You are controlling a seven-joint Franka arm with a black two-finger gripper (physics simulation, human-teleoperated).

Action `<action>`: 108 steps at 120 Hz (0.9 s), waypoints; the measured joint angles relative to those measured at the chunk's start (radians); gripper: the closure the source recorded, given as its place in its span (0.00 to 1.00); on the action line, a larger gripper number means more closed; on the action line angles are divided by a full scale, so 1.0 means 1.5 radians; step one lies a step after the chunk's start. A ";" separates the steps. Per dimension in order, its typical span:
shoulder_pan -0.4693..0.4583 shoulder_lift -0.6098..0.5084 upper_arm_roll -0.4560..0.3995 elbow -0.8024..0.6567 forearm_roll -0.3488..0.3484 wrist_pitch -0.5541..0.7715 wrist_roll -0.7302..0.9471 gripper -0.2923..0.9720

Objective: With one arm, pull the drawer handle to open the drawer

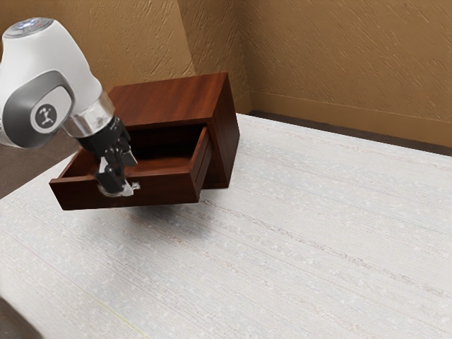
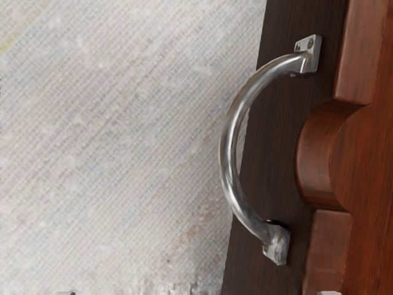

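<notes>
— Big white table [image 1: 318,247]. Reddish-brown wooden box cabinet [image 1: 176,99] on top. Brown wooden drawer [image 1: 159,182] sticking far out.

— And the black two-finger gripper [image 1: 116,186]?

— Right at the drawer front. Spread wide, pinching nothing. Curved shiny metal handle [image 2: 227,153] just beside, not held.

— Could go wrong?

— Maybe bumping the front, shoving the drawer back in.

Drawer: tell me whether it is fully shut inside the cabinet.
No: in the exterior view the drawer stands pulled well out of the cabinet, with its hollow inside open to view.
</notes>
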 joint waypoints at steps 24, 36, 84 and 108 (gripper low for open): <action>-0.049 0.006 -0.033 0.113 -0.022 -0.033 -0.001 0.31; -0.064 0.040 -0.042 0.244 -0.035 -0.117 -0.001 0.29; -0.079 0.025 -0.103 0.383 -0.039 -0.365 0.214 0.26; -0.076 0.050 -0.006 0.258 -0.029 -0.336 0.526 0.25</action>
